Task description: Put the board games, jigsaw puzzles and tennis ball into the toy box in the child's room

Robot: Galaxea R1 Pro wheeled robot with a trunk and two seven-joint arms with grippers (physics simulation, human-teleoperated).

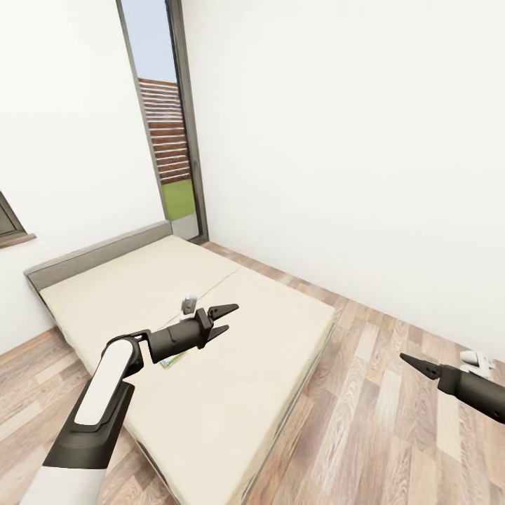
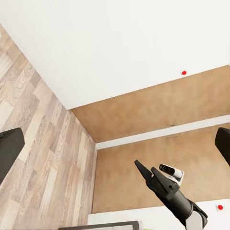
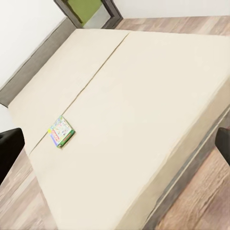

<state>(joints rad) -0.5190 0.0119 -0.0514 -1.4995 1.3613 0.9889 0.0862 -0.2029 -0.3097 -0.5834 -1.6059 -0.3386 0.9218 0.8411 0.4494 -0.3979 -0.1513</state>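
One board game [image 3: 61,131], a flat box with a colourful white-and-green lid, lies on the cream bed [image 3: 143,105] near the seam between its two mattress halves. In the head view a corner of this board game [image 1: 170,362] peeks out from under my left forearm. My left gripper [image 1: 226,319] hovers open above the middle of the bed [image 1: 245,372] with nothing between its fingers. My right gripper [image 1: 414,362] hangs over the wood floor to the right of the bed. It points back toward the bed and is open and empty; it is also seen as the right gripper [image 2: 146,170].
The bed's grey headboard [image 1: 98,254] stands against the left wall. A tall glass door [image 1: 168,140] fills the far corner. Wood-plank floor [image 1: 393,435] runs along the bed's right side up to the white wall [image 1: 351,140].
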